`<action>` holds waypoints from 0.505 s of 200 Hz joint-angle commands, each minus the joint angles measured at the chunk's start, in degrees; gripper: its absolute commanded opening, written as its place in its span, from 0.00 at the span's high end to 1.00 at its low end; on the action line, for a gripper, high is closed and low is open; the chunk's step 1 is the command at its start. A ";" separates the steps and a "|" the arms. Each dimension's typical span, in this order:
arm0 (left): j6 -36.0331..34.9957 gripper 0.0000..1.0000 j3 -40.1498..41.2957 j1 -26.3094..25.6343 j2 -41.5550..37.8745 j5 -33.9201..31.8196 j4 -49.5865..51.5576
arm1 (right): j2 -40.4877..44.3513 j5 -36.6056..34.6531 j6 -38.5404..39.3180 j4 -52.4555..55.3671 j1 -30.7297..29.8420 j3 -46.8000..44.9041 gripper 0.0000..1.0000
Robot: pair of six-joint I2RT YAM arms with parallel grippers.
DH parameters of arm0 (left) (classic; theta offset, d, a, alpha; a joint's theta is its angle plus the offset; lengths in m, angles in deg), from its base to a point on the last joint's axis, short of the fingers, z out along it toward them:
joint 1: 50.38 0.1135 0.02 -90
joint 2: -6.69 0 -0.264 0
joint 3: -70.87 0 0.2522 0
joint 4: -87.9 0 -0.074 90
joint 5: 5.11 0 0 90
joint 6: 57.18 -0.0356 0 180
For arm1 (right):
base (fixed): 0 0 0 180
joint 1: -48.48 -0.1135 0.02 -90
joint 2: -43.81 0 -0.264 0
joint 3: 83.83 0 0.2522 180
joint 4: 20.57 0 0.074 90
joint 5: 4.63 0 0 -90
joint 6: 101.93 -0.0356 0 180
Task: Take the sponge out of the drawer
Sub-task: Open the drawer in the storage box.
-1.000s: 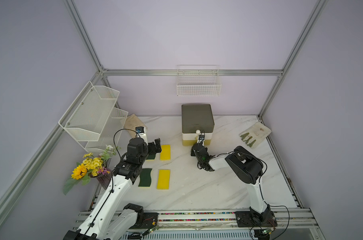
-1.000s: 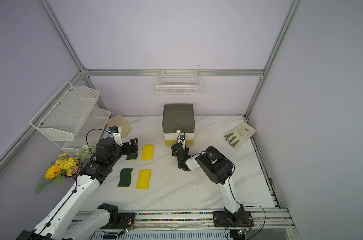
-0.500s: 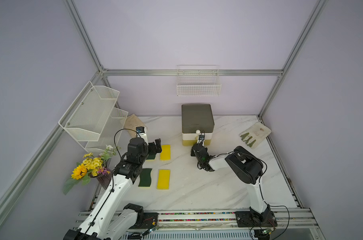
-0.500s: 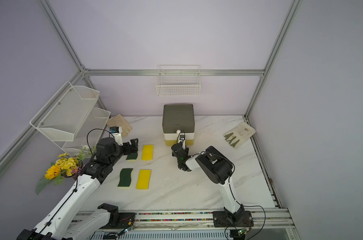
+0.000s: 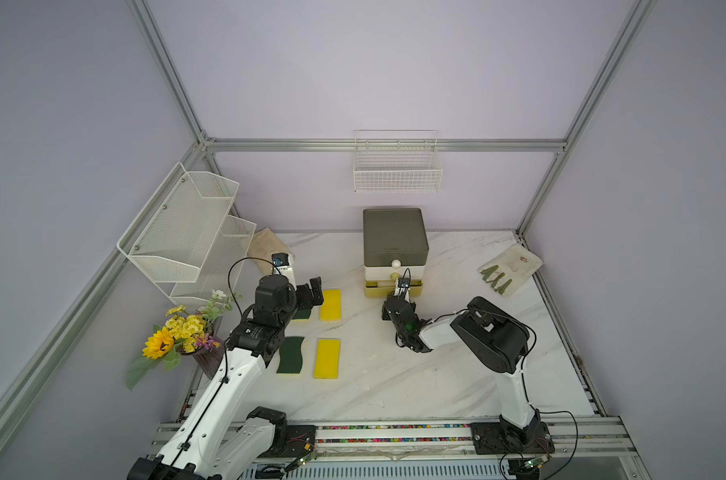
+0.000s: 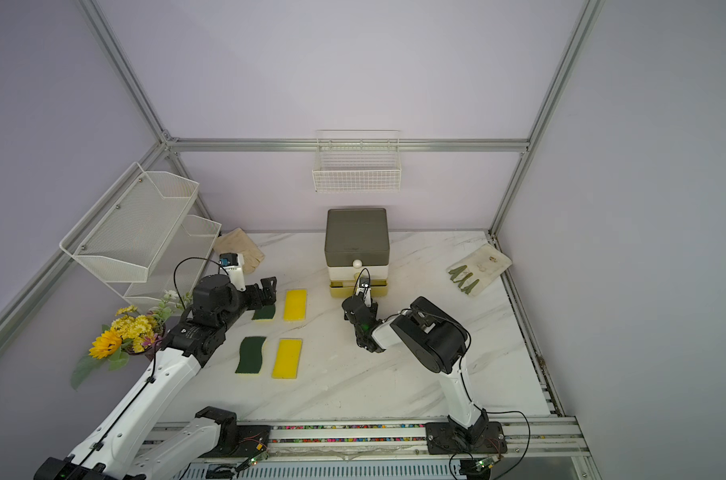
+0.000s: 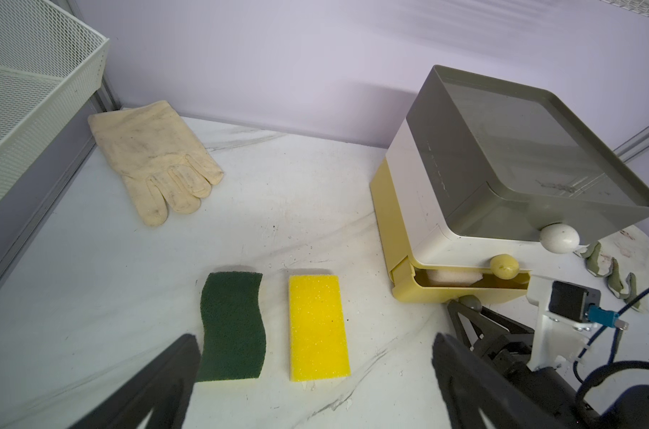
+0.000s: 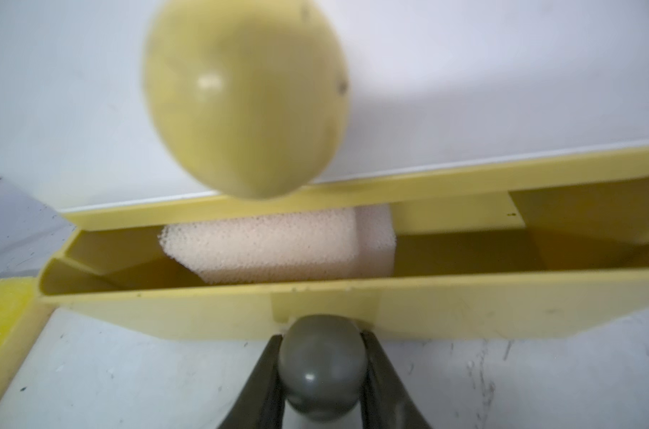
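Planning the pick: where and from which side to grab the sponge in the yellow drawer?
Pinch the pale sponge by its exposed front, from above through the gap in the yellow drawer: its back sits under the white drawer, and walls block the sides. Gap looks narrow; the right gripper, shut on the grey knob, should probably pull further.

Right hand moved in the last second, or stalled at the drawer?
It moved. In both top views the right hand has moved back a little from the drawer unit, shut on the grey knob.
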 commanded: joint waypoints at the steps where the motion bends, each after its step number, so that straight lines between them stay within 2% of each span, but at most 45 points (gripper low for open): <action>1: 0.68 0.00 -1.51 0.43 -0.03 0.73 -1.81 | 2.43 -0.47 -2.16 0.96 -1.58 -1.82 1.00; 101: 0.94 0.00 -1.38 0.52 0.41 1.14 -2.00 | 6.41 -2.56 -12.04 5.48 -8.95 -6.87 1.00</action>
